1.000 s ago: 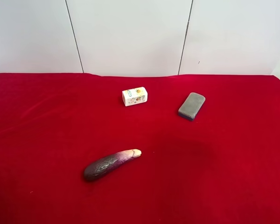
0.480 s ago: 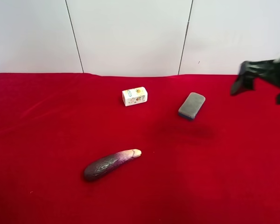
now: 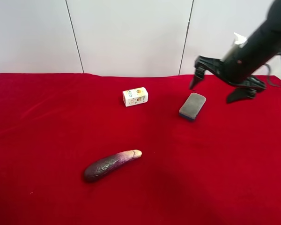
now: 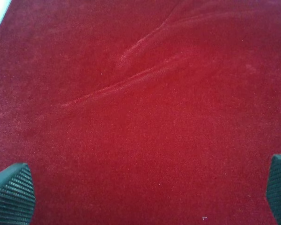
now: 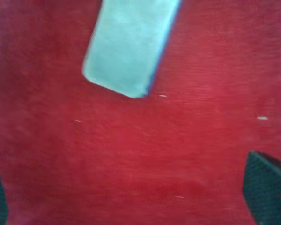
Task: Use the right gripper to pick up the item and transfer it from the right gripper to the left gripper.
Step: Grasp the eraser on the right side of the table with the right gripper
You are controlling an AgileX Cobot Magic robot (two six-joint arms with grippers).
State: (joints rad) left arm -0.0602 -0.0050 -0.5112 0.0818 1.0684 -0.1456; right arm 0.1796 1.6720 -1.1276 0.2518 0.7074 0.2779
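Observation:
The item (image 3: 192,106) is a flat grey block with a dark base lying on the red cloth at the right back. It also shows in the right wrist view (image 5: 129,44), a little ahead of the jaws. My right gripper (image 3: 216,89) comes in from the exterior high view's right, open wide, held above and just right of the item; it also shows in the right wrist view (image 5: 131,197) with its fingertips at the frame's two edges. My left gripper (image 4: 140,187) is open over bare red cloth and is out of the exterior high view.
A small white printed box (image 3: 135,96) stands left of the item. A purple eggplant (image 3: 111,164) lies nearer the front, left of centre. The red cloth (image 3: 47,131) covers the whole table; a white panelled wall stands behind.
My right arm has swung in from the exterior high view's right edge to just above the item, jaws open. The item, box and eggplant have not moved.

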